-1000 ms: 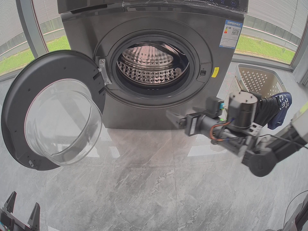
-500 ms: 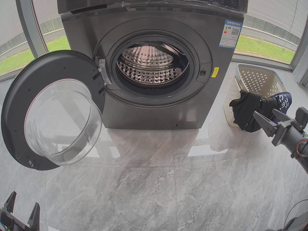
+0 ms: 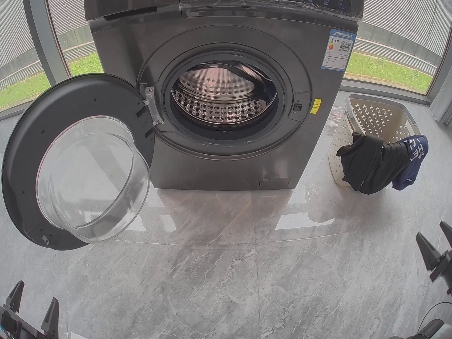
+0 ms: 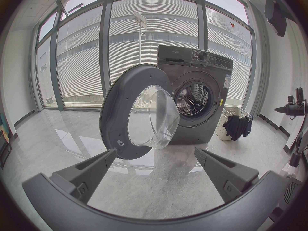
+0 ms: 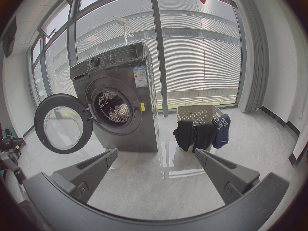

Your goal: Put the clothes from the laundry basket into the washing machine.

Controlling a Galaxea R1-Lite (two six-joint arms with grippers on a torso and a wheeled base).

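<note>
The grey washing machine (image 3: 221, 71) stands ahead with its round door (image 3: 77, 161) swung wide to the left and its drum (image 3: 219, 97) bare. A white laundry basket (image 3: 376, 116) sits on the floor at the machine's right. Black clothes (image 3: 372, 163) and a blue garment (image 3: 414, 158) hang over its front rim. My right gripper (image 3: 440, 248) is open and empty at the right edge, well short of the basket. My left gripper (image 3: 33, 302) is open and empty at the lower left corner. The left wrist view shows the machine (image 4: 195, 93) and basket (image 4: 226, 125) far off; the right wrist view shows the basket (image 5: 199, 116) and clothes (image 5: 195, 135) beyond its own open fingers.
Glossy grey marble floor (image 3: 226, 269) spreads open between me and the machine. Tall windows with dark frames (image 3: 42, 29) run behind the machine. The open door juts out over the floor on the left.
My right arm has pulled back from in front of the machine to the lower right edge, uncovering the basket and the clothes on its rim. The left gripper has stayed put.
</note>
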